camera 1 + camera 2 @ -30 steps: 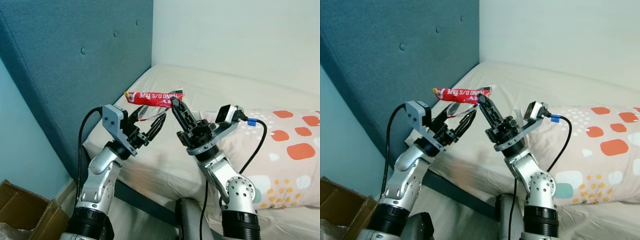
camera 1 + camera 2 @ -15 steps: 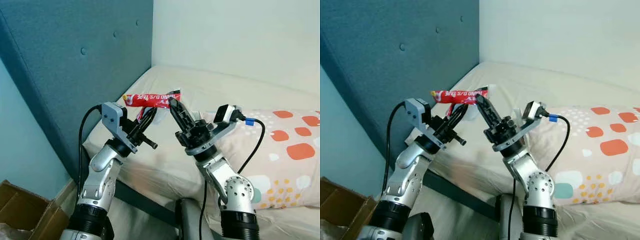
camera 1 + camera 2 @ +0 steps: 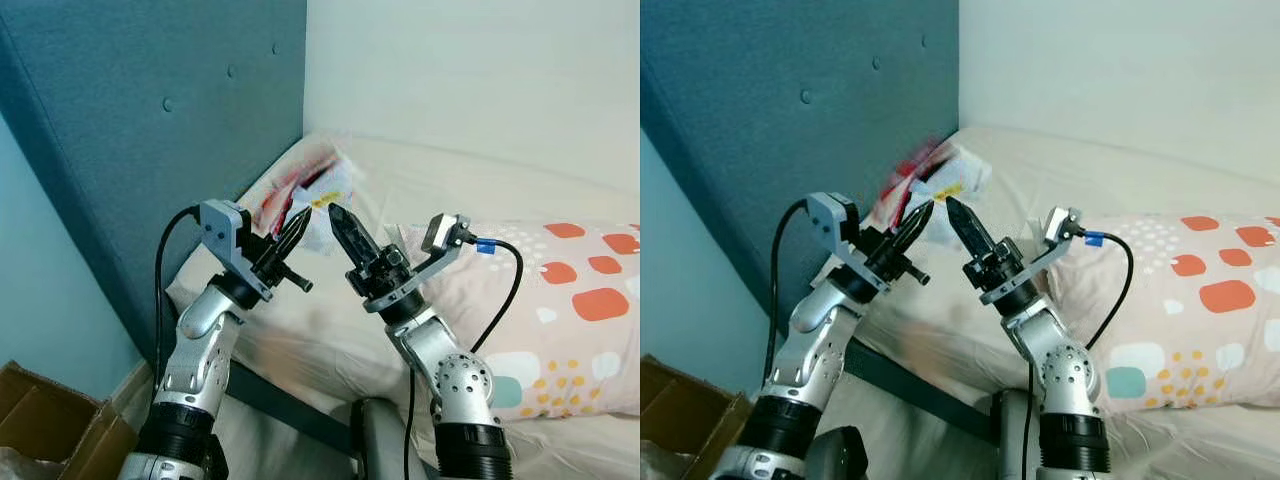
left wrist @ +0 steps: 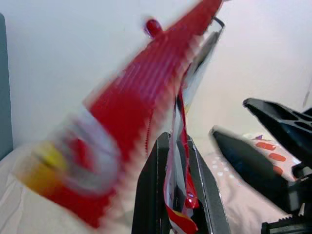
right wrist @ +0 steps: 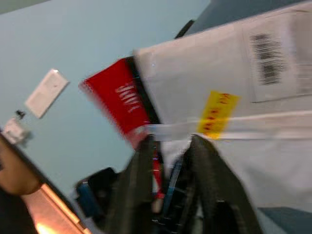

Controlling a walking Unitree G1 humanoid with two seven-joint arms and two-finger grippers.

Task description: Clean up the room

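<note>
A red and white plastic package [image 3: 305,185] hangs blurred above the bed's corner by the headboard. My left gripper [image 3: 297,222] is shut on its lower edge; in the left wrist view the package [image 4: 141,112] rises from between the closed fingers [image 4: 156,195]. My right gripper [image 3: 338,218] stands just to the right of it, open, its two fingers apart in the left wrist view [image 4: 230,117]. In the right wrist view the package [image 5: 219,87] lies beyond the parted fingers [image 5: 136,185], showing a barcode and a yellow label.
The cream mattress [image 3: 450,180] runs to the white wall. A pillow with orange and teal spots [image 3: 570,300] lies at the right. A blue padded headboard [image 3: 150,120] stands at the left, with a cardboard box [image 3: 50,425] on the floor below.
The left gripper has closed on the package, which the right gripper held before. The right gripper has let go and dropped a little. The package has swung from level to tilted upright.
</note>
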